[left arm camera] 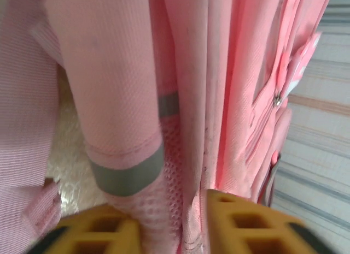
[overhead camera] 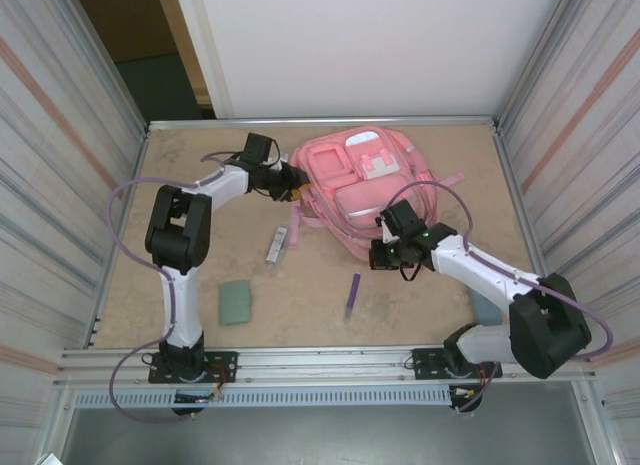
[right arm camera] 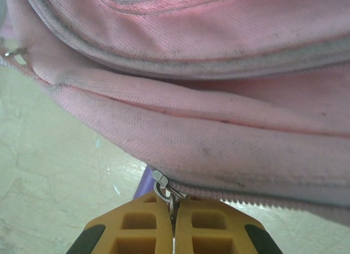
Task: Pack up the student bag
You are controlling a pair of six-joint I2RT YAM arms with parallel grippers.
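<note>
While tight on zipper pull (right arm camera: 163, 184), right fingers (right arm camera: 143, 228).

Green pad (overhead camera: 236, 301), purple pen (overhead camera: 353, 290), small grey-white bar (overhead camera: 277, 245), lying apart on tan table (overhead camera: 420, 310)

Bright, even light, soft shadows, slight blur in wrist close-ups of the student bag (left arm camera: 120, 74)

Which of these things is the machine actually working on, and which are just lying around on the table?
In the job: student bag; right gripper, shut on its zip pull; left gripper, at its strap.
Lying about, perhaps to pack later: green pad; purple pen; small pale strip.
</note>
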